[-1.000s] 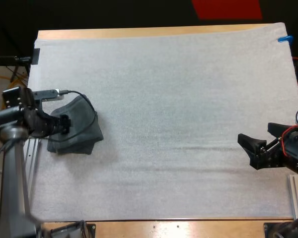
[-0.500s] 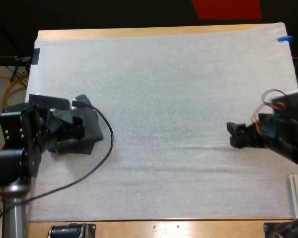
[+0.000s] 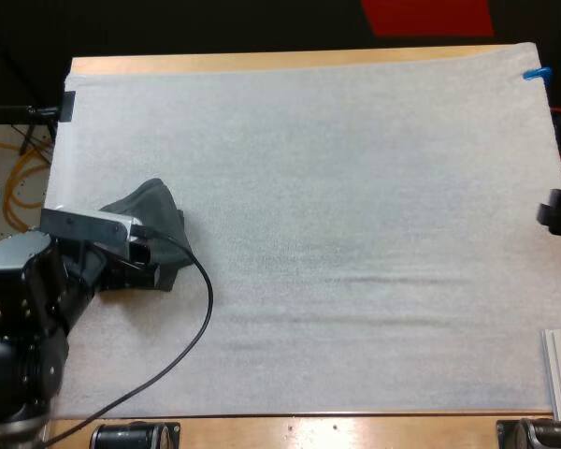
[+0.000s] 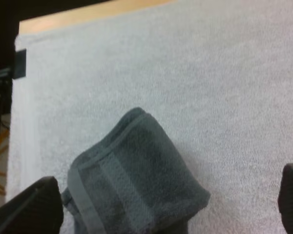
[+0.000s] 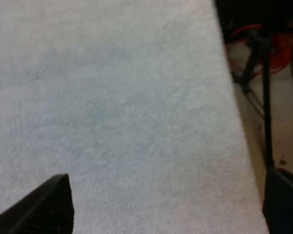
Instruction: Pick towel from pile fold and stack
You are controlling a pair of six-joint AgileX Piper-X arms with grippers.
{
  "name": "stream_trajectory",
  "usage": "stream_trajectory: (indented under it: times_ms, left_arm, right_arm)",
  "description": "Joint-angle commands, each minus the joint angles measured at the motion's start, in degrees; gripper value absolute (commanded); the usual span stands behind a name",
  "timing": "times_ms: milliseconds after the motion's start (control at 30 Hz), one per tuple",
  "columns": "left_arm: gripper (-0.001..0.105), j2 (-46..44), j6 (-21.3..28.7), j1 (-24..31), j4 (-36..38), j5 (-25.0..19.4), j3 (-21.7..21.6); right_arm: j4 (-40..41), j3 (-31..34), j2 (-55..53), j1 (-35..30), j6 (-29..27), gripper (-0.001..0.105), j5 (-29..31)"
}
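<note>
Grey-green towel (image 3: 159,208), near edge behind left gripper (image 3: 148,265).

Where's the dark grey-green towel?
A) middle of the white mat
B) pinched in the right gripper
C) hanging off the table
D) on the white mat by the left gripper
D: the dark grey-green cloth towel lies on the white mat right by the left gripper, whose fingers stand apart.

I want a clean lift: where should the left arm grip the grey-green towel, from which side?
Probably take the towel by the hemmed edge nearest the left end effector, coming down from above: layers bunch thick there, and its open fingers stand either side. The rounded fold looks harder to pinch.
</note>
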Motion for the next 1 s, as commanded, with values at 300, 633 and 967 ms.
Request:
stream_trajectory:
  times_ms: [300, 633, 967]
  left_arm:
    - [0.086, -11.3, 0.5, -8.2, 3.5, -10.2, -0.5]
    - [0.086, -29.7, 0.3, -8.2, 6.3, -12.1, -0.5]
    - [0.086, -42.3, -2.4, -8.2, 25.7, -12.1, -0.5]
  right_arm:
    - [0.2, 0.9, -17.4, -0.1, -1.1, 0.077, -1.0]
    - [0.2, 10.3, -42.1, -0.1, -1.1, 0.077, -2.8]
    - [2.3, 15.8, -54.1, -0.2, -1.1, 0.077, -3.7]
